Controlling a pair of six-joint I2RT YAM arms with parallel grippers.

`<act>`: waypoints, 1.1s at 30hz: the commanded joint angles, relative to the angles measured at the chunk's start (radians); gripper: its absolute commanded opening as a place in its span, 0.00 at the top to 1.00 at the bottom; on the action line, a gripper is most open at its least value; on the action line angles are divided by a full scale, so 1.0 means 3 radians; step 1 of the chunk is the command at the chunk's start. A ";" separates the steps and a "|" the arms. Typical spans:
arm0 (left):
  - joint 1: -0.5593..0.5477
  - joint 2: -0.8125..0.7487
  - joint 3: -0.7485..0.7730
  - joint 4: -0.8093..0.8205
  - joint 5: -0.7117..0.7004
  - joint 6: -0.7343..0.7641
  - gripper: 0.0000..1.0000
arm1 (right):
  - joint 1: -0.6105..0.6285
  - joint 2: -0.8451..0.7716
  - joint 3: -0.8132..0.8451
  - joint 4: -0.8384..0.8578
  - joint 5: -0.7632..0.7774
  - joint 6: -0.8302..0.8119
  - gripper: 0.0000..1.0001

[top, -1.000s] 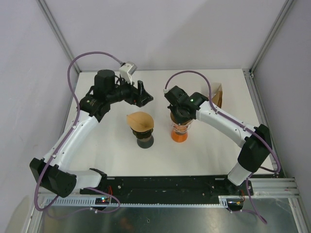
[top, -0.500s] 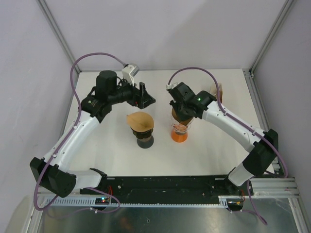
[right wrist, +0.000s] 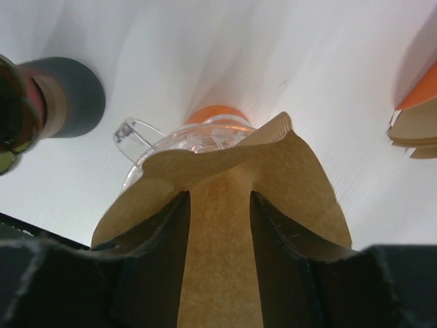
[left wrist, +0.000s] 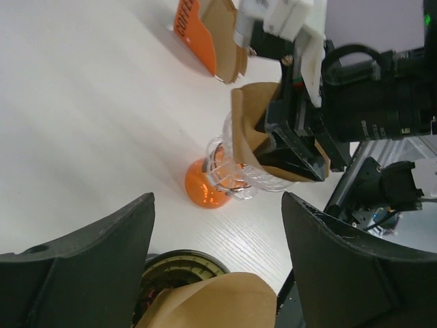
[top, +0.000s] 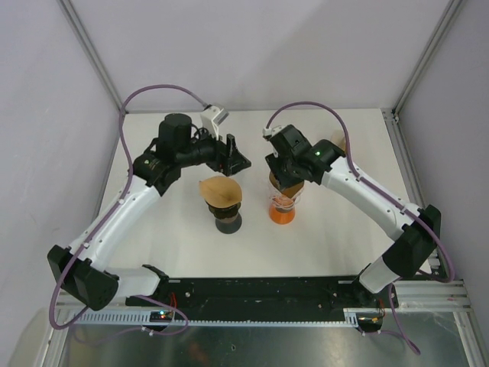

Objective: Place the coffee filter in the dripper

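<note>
One filter [right wrist: 287, 164] sits in the clear dripper [right wrist: 184, 140], straight below my right pincer [right wrist: 218, 201]. Its jaws are half parted, paper between them, not pinched. My left pincer [left wrist: 217, 201] is wide, empty, farther off.

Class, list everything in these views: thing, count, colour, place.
Clear dripper: one, clear with orange base, centre-right.
Coffee filter: one, brown, in the clear dripper.
Dark dripper: one, black, centre-left.
Second filter: one, brown, in the dark dripper.
Filter pack: one, orange, far right.
Table: one, white.
Left gripper: one, black, open, empty, beyond the dark dripper.
Right gripper: one, black, jaws parted, tips inside the coffee filter.
</note>
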 commanded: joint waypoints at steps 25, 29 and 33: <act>-0.0521 0.0641 0.0538 0.0093 -0.0154 -0.0127 0.33 | -0.0190 -0.0918 0.0023 0.0327 0.0585 0.0285 0.37; -0.0580 0.0730 0.0600 0.0100 -0.0167 -0.0148 0.33 | -0.0454 -0.1090 -0.0316 0.0585 0.0170 0.0323 0.37; -0.0622 0.0825 0.0585 0.0103 -0.0166 -0.0170 0.33 | -0.0533 -0.1117 -0.0514 0.0756 -0.0094 0.0310 0.38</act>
